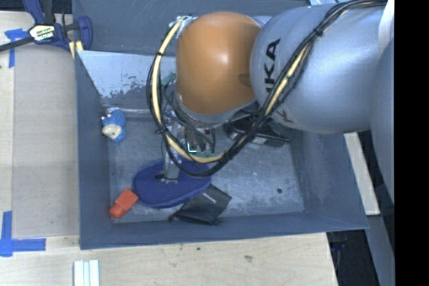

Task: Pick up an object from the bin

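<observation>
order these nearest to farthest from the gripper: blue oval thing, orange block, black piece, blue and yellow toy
1. blue oval thing, directly under the gripper
2. black piece on the view's right of it and orange block on its left: too close to call
3. blue and yellow toy, by the left wall

The bin (94, 164) holds four loose things: one flat blue oval piece (153, 191), one small orange block (123, 203), one flat black piece (201, 208), one small blue-and-cream toy (114, 125).
</observation>
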`<state>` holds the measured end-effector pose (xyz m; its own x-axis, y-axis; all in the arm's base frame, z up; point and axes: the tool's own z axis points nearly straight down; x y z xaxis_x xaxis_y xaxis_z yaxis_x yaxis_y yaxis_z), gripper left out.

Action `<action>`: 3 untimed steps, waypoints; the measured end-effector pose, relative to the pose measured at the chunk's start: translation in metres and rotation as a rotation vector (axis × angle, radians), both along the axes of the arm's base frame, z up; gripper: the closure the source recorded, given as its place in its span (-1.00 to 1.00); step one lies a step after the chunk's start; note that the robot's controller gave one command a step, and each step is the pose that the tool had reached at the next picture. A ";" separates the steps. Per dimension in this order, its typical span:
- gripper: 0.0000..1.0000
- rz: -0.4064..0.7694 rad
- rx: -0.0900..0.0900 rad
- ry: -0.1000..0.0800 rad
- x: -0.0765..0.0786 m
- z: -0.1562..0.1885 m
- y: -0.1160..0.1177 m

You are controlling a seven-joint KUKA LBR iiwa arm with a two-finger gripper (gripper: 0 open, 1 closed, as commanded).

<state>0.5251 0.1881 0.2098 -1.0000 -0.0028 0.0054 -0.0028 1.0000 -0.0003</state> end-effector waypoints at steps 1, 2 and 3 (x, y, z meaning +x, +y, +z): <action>-1.00 0.166 -0.002 0.001 -0.032 -0.098 -0.042; -1.00 -0.104 0.004 -0.015 -0.034 -0.138 -0.043; 1.00 -0.105 0.005 -0.015 -0.034 -0.136 -0.042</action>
